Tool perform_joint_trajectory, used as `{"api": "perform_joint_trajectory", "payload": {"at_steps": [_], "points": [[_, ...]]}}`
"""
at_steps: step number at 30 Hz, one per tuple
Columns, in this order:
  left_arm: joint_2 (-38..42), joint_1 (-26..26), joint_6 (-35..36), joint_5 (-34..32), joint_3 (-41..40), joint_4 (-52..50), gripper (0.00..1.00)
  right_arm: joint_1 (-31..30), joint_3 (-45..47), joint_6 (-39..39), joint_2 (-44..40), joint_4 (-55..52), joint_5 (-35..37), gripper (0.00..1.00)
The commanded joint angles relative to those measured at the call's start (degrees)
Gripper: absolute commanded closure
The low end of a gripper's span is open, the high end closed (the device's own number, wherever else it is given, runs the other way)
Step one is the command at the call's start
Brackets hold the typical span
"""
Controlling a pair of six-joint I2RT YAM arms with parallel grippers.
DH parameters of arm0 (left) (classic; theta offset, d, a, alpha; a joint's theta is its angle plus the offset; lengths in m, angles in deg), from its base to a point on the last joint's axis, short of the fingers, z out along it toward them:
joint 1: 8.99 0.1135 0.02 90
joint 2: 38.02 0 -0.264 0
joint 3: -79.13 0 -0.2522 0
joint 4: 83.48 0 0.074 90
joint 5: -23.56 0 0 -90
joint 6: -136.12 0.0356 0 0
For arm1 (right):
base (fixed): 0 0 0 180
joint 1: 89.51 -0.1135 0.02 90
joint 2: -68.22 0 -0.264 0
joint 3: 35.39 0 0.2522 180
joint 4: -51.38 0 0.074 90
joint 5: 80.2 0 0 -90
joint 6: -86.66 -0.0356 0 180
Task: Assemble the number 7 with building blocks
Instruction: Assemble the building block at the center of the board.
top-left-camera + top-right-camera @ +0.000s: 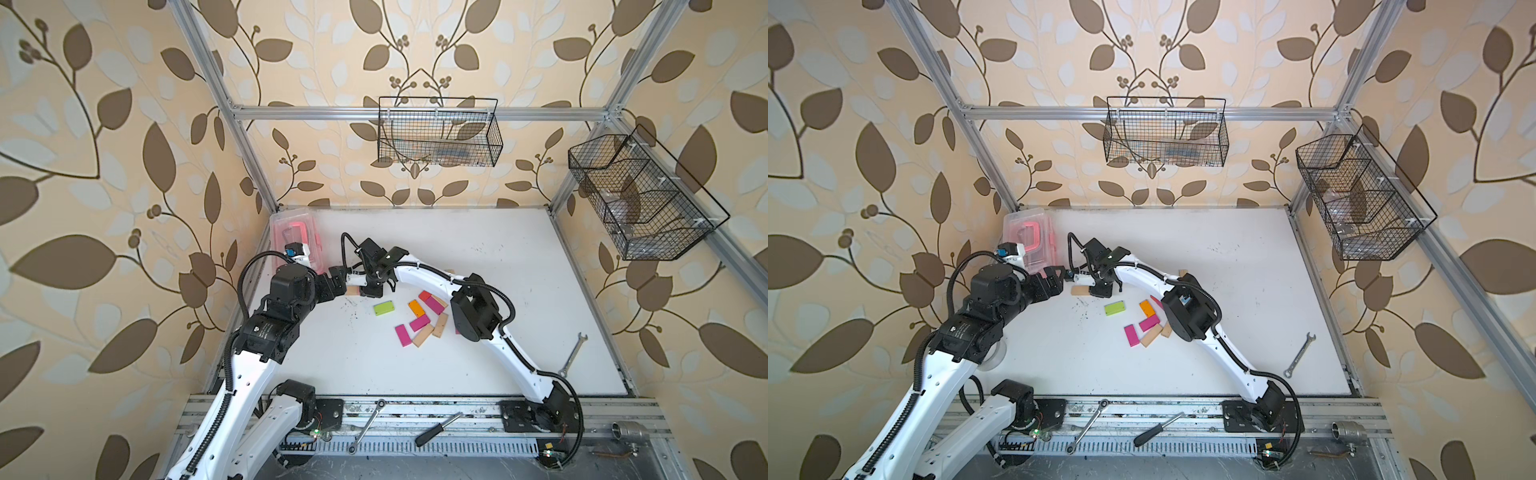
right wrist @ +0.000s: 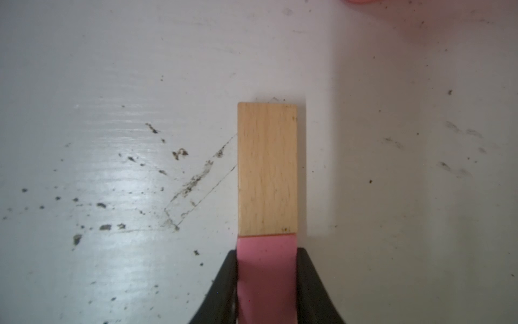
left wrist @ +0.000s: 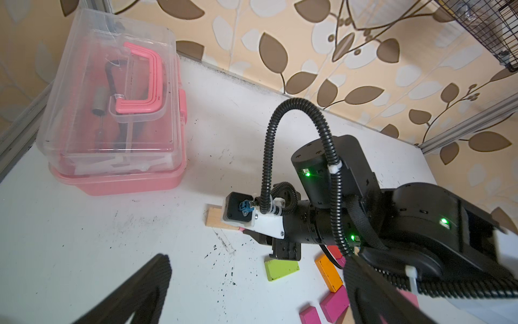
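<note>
The right end effector point(image 2: 267, 252) pinches a flat pink rectangular block point(image 2: 266, 275) by its long sides. Straight ahead of it, a plain wooden rectangular block point(image 2: 267, 168) lies flat on the white counter point(image 2: 112, 84). The two meet short end to short end, with their long axes in one line (a straight stroke for the 7, I judge). Whether the pink one rests on the counter or hangs just above it is hard to tell. Letting go should need only a straight opening. The left end effector point(image 1: 336, 283), jaws spread wide and empty, is held high above the counter, well away from the wooden block, so the right arm is the one placed to act.
</note>
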Motion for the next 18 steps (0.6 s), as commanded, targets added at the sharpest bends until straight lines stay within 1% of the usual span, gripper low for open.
{"api": "perform_joint_trajectory", "payload": {"at_steps": [1,7,10,15,18], "points": [[0.8,-0.3,0.7,0.0,-0.2,2.3,0.01,-0.7,-0.4,0.2,2.4,-1.9,0.2,0.67],[0.8,-0.3,0.6,-0.2,0.0,2.1,0.01,-0.6,0.2,0.4,1.7,-1.3,0.5,0.60],[1.2,-0.3,0.7,-0.4,0.6,2.0,0.01,-0.4,2.1,0.3,0.1,0.1,0.4,0.55],[2.0,-0.3,1.4,-0.9,3.0,1.6,0.01,0.6,9.5,-0.1,-6.1,5.9,-1.9,0.48],[2.1,-0.3,1.7,-1.7,3.8,0.8,0.01,1.3,14.6,-1.0,-10.4,9.2,-2.6,0.46]]}}
